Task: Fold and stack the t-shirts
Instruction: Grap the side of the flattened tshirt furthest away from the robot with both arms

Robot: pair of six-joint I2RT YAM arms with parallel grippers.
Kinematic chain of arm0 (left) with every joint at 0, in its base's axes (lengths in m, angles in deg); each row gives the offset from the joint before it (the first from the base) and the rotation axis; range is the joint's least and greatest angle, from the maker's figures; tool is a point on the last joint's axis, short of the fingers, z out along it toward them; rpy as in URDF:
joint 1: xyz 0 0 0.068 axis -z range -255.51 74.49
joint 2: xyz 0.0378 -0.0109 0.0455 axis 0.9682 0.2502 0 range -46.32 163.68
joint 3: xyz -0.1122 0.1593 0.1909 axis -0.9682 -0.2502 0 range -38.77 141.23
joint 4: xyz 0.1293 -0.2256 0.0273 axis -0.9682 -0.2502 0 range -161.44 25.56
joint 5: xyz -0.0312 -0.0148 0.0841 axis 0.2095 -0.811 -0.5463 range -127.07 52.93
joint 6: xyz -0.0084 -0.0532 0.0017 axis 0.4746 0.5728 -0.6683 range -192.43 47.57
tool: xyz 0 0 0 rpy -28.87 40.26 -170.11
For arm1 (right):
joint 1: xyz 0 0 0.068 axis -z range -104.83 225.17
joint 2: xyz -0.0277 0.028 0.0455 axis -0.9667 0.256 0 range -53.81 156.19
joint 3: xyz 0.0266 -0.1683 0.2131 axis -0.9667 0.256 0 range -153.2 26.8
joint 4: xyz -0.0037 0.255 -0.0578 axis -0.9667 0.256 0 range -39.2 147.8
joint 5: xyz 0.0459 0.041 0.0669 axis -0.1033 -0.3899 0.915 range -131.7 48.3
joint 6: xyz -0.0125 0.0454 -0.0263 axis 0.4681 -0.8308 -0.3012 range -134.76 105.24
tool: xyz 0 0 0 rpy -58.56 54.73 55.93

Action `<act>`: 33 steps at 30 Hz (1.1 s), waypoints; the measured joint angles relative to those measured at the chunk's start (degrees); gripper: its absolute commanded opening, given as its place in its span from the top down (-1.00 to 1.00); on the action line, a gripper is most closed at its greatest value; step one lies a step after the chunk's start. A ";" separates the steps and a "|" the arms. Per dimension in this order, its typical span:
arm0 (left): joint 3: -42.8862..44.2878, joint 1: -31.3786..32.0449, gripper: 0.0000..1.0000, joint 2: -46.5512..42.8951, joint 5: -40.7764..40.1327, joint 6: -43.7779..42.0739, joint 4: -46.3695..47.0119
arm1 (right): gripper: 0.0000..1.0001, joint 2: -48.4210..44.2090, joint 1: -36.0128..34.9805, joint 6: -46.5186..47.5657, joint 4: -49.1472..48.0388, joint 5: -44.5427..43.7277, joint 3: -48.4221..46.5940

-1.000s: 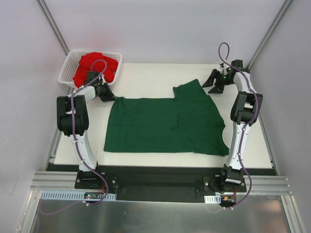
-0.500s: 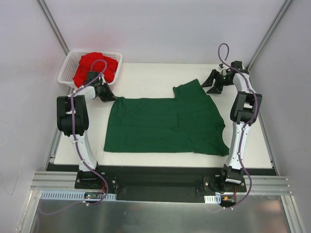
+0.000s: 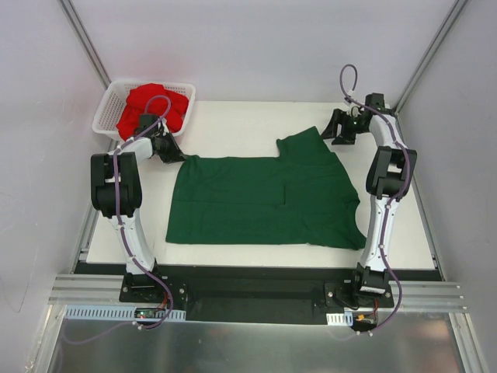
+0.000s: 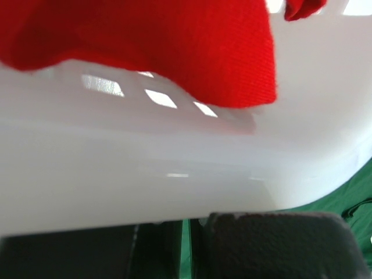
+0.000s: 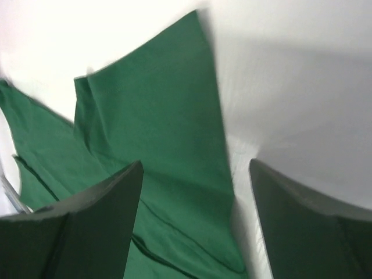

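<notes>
The dark green t-shirt (image 3: 264, 202) lies spread flat on the white table, one sleeve pointing toward the back right. My left gripper (image 3: 175, 154) is at its back left corner, shut, with a thin strip of green cloth between the fingers (image 4: 193, 232). The red t-shirt (image 3: 151, 105) sits heaped in the white basket (image 3: 105, 116); its cloth (image 4: 145, 40) hangs over the basket wall (image 4: 174, 163) close in front of the left wrist camera. My right gripper (image 3: 338, 130) hovers open at the back right, above the edge of the green sleeve (image 5: 151, 128), holding nothing (image 5: 195, 168).
The basket stands at the table's back left corner, right beside my left gripper. Grey walls and slanted metal posts close in the back and sides. Bare white table (image 3: 233, 124) shows behind the shirt and along its right side.
My right gripper has shifted a little toward the back and its jaws have spread wider. The left arm and both shirts have not moved.
</notes>
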 measured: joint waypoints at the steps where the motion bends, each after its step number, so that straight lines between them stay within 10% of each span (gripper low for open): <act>1: 0.02 0.00 0.97 0.00 0.00 0.00 0.02 | -0.63 -0.33 -0.55 1.40 0.09 -1.03 -0.02; 33: 0.11 0.00 0.98 0.04 0.00 0.00 -0.11 | -0.71 -0.63 -10.43 13.68 -2.21 -26.43 -4.50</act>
